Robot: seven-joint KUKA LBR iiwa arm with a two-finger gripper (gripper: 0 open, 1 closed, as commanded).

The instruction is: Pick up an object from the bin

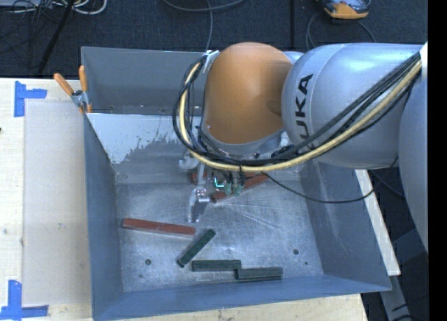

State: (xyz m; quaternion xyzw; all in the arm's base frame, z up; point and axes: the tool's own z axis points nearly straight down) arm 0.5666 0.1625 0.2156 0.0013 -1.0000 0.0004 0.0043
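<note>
The end effector (198,202) hangs low near the centre of the bin (105,194), beneath the orange cover (244,93). I cannot tell how far open it is or whether it holds anything. A brown stick (159,227) lies near at its 7 o'clock, a tilted green bar (195,248) at 6, and two flat green bars (223,265) beyond.

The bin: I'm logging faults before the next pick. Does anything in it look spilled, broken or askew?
Nothing stands out. A red-brown strip and three dark green bars lie flat on the bin floor, scattered at loose angles, none visibly broken. The gripper hangs over the floor beside them.
</note>
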